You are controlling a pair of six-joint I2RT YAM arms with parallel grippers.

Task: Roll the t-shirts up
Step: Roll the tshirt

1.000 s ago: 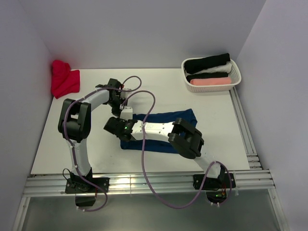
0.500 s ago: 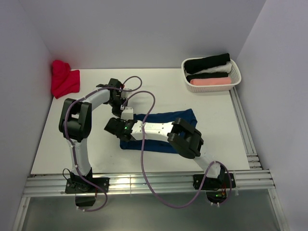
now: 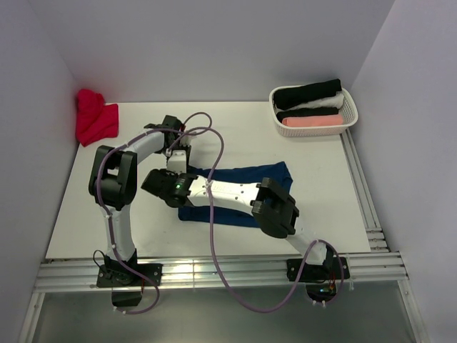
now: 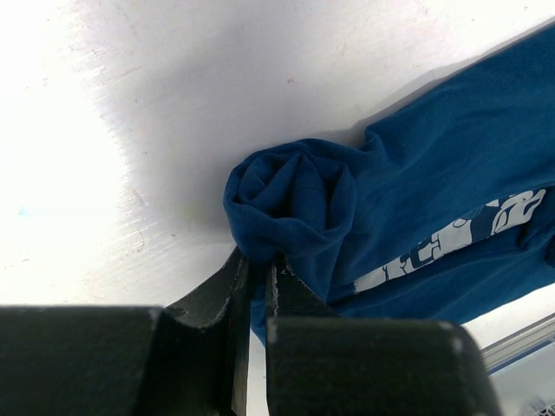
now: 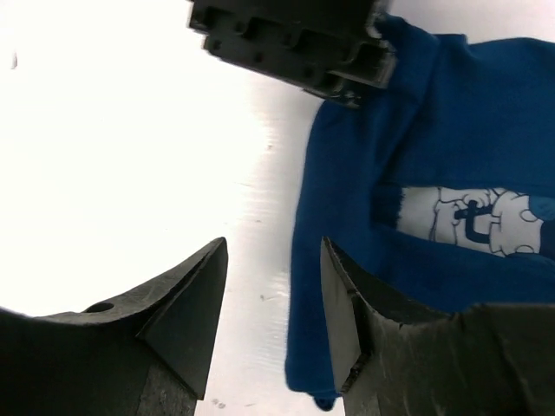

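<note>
A navy blue t-shirt (image 3: 268,175) with a pale cartoon print (image 5: 473,217) lies folded into a long strip in the middle of the table. Its left end is wound into a small roll (image 4: 290,199). My left gripper (image 4: 258,264) is shut on the lower edge of that roll, and in the top view it sits at the strip's left end (image 3: 176,158). My right gripper (image 5: 273,277) is open and empty, with its right finger over the shirt's left edge (image 5: 312,286). It hovers just left of the strip (image 3: 153,184).
A white basket (image 3: 348,114) at the back right holds rolled black, white and pink cloths. A red cloth bundle (image 3: 93,118) lies at the back left by the wall. Metal rails (image 3: 214,271) run along the near edge and the right side.
My right gripper has drawn back to the left, off the shirt's end. The left gripper has stayed at the roll, shifting only slightly.
</note>
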